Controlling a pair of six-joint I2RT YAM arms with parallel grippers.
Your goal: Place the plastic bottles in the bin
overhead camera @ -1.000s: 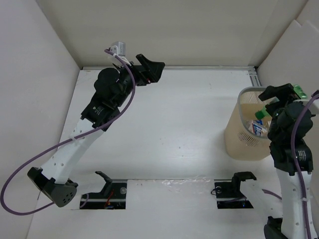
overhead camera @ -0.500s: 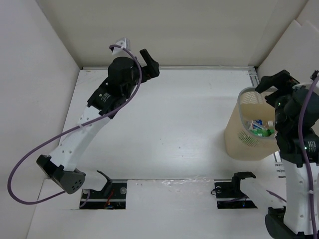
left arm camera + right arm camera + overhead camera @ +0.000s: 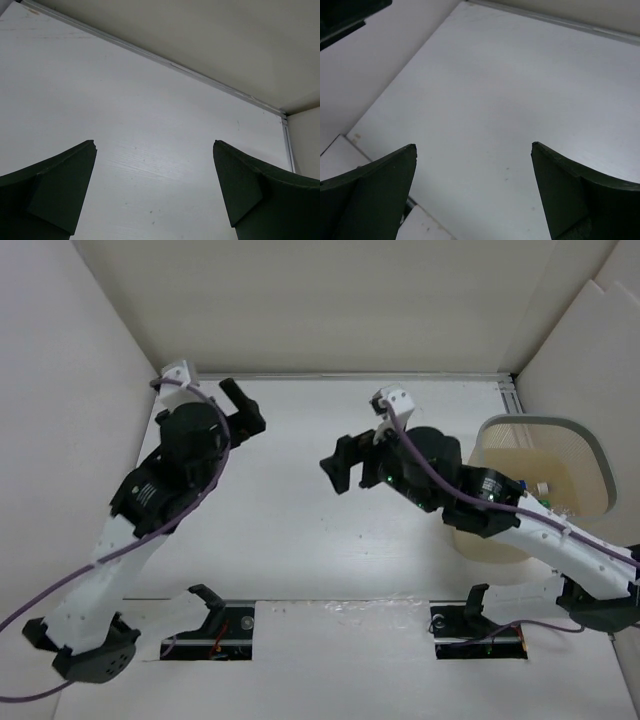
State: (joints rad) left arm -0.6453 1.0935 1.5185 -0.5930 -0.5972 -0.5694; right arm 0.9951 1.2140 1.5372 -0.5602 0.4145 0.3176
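White table (image 3: 300, 505) is stretching out under both claws. Left claw (image 3: 245, 408) and right claw (image 3: 340, 465) are hanging wide open, holding nothing. To the right of the right claw, the bin (image 3: 598, 450) is standing with the plastic bottles (image 3: 547, 498) lying inside. I think the arms should be pulling home slowly, keeping off the bin.

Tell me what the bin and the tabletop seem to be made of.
The bin is likely thin translucent plastic, tan with a grey rim. Its wall looks pale and partly see-through, and the surface has a grid of small holes. The table is probably white-painted or laminated board with a matte finish. Faint grain-like streaks and small specks show in the left wrist view, with no glare.
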